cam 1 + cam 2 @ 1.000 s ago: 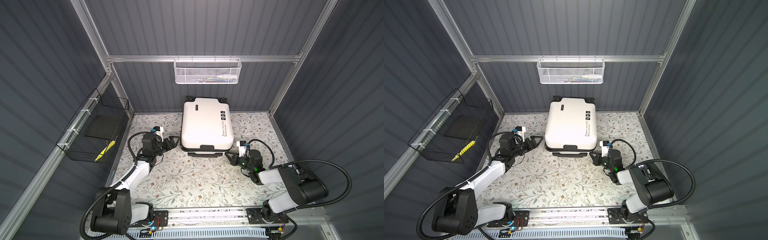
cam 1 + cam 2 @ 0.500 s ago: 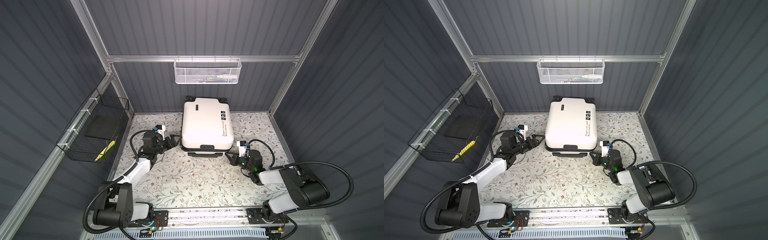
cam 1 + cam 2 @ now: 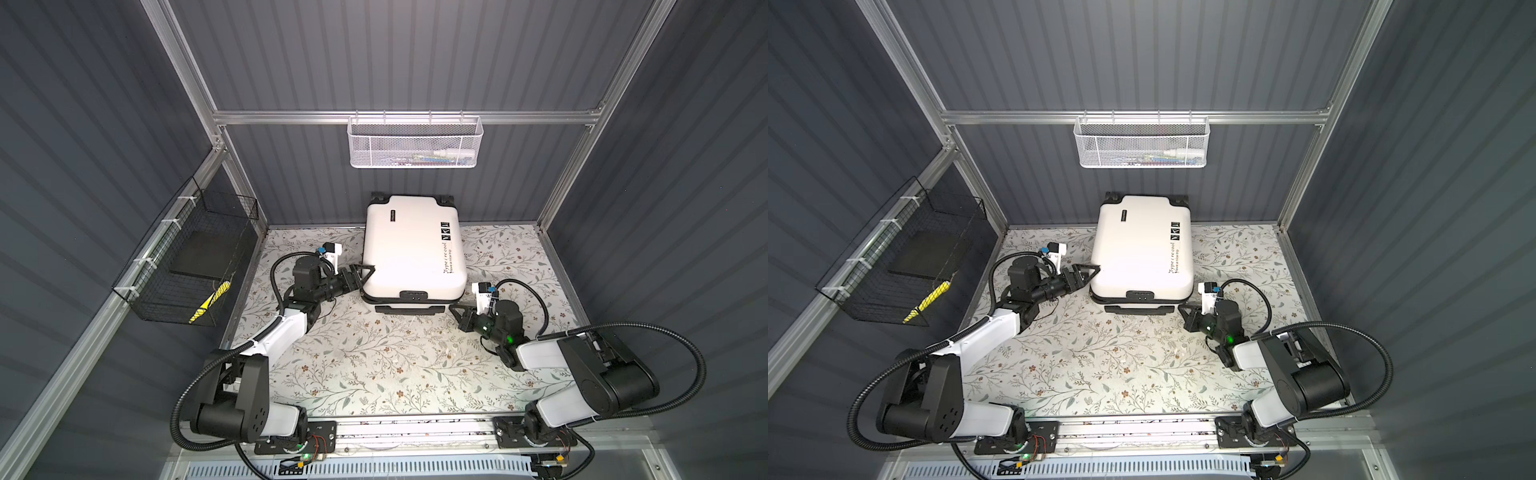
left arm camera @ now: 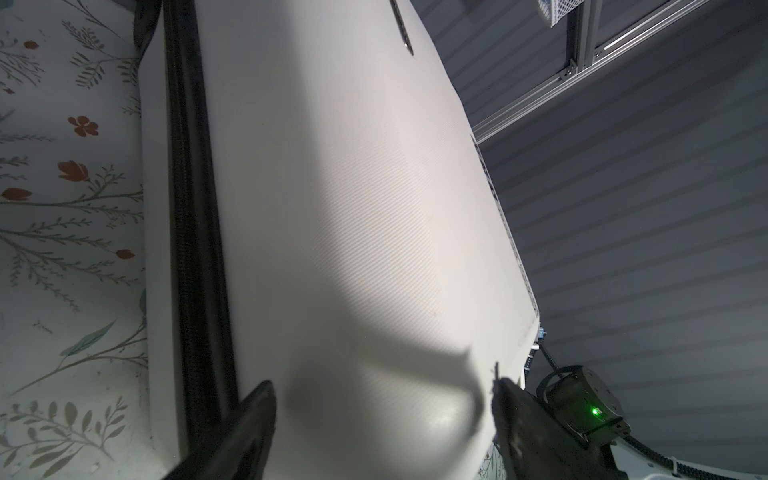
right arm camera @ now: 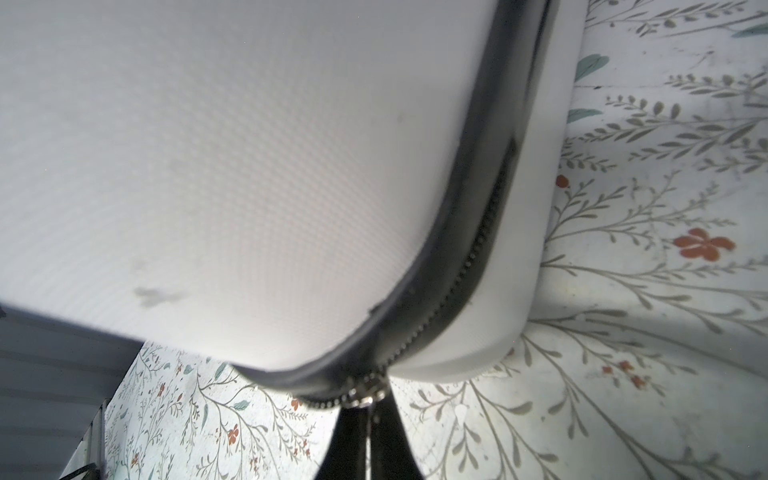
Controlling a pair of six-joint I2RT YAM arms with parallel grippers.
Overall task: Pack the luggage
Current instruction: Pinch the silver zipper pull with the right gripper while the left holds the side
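The suitcase (image 3: 411,245) lies flat, lid down, at the far middle of the table (image 3: 374,365), its near-left corner straddled by the wide-open left claw (image 3: 365,277), probably to steady it while the right claw (image 3: 454,309) pinches the zipper pull (image 5: 365,397) at the near-right corner.

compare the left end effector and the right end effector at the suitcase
The left end effector stands open, jaws astride the luggage's left front corner; the right end effector is shut on the zipper pull. The left one reaches in from the left side, the right one from the front right corner. Only the right one sits low by the black zipper seam.
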